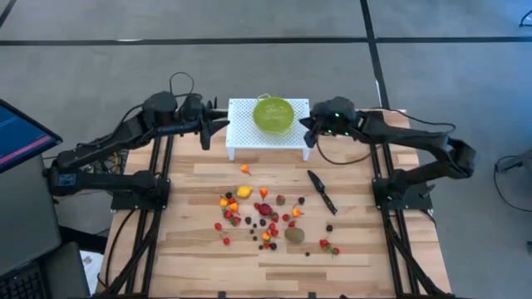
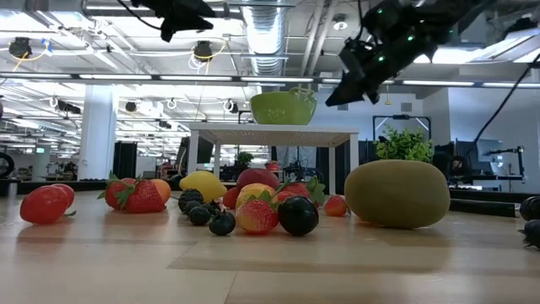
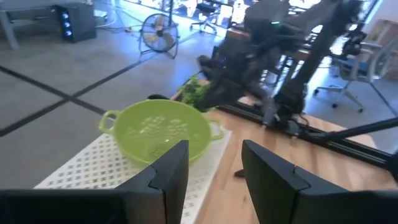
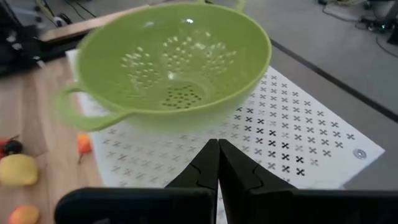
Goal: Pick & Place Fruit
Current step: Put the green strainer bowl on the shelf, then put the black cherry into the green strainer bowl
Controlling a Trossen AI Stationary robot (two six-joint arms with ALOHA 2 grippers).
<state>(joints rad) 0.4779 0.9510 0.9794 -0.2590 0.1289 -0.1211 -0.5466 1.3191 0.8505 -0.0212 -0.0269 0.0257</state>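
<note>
The fruit (image 1: 264, 212), several tiny red, orange, yellow and dark pieces, lies scattered on the wooden table, with a larger brown-green one (image 1: 294, 235) (image 2: 396, 192) among them. A green colander (image 1: 273, 114) (image 4: 171, 59) stands on a white perforated stand (image 1: 241, 137) at the table's far edge. My left gripper (image 1: 219, 126) (image 3: 214, 155) hovers open and holds nothing at the stand's left end. My right gripper (image 1: 306, 129) (image 4: 217, 152) is shut with nothing between its fingers, raised at the stand's right end and pointing toward the colander.
A black knife (image 1: 322, 191) lies on the table right of the fruit. A small green plant (image 2: 407, 143) shows right of the stand. Dark arm frames run along the table's left and right edges. The near strip of the table (image 1: 266, 278) holds no objects.
</note>
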